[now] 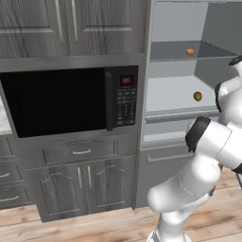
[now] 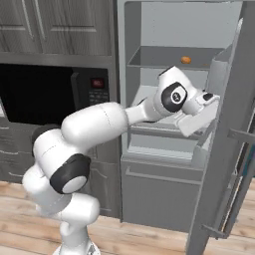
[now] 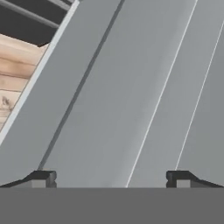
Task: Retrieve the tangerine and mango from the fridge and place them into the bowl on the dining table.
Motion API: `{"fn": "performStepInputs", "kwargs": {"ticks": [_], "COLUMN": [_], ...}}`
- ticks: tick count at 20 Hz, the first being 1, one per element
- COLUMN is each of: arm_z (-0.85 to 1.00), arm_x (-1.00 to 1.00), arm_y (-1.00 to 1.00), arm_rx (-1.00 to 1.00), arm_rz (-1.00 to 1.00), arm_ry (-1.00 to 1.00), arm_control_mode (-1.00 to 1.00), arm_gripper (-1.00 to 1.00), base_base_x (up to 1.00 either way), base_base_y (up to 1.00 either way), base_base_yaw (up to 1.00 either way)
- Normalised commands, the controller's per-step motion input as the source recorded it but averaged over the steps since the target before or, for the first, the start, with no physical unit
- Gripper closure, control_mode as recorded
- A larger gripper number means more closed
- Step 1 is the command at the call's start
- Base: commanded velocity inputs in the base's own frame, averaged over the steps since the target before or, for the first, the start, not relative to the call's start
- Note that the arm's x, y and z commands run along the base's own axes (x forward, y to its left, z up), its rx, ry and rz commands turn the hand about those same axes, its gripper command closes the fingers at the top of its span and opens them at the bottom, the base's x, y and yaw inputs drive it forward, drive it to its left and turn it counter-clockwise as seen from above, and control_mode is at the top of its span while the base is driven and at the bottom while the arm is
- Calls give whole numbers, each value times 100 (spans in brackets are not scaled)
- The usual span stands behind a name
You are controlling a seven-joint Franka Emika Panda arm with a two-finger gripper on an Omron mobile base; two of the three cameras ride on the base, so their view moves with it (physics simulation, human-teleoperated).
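Pale fridge shelving is standing open beside my gripper; I am holding its jaws wide apart, empty, since the tangerine above and mango are awaiting pickup.

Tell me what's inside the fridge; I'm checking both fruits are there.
Inside the open fridge, the tangerine sits on the upper shelf and the mango on the shelf below. The arm covers part of the lower shelf in the right base view.
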Motion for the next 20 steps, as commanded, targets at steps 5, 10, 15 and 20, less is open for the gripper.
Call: {"fn": "performStepInputs", "kwargs": {"ticks": [5,10,15,20], "arm_z": [-3,4,69,55], "arm_x": [-33,-83,-100,-87], "arm_y": [-100,-52,67,100], "arm_rx": [0,0,-10,-15], "arm_rz": [-11,-3,0,0], "arm_ry": [3,-5,-37,-39], "arm_control_mode": [-100,-100,-100,-100], "arm_gripper": [-100,-100,-100,-100], "base_base_x": [0,0,0,0], "base_base_y": [0,0,0,0], "base_base_yaw": [0,0,0,0]}}
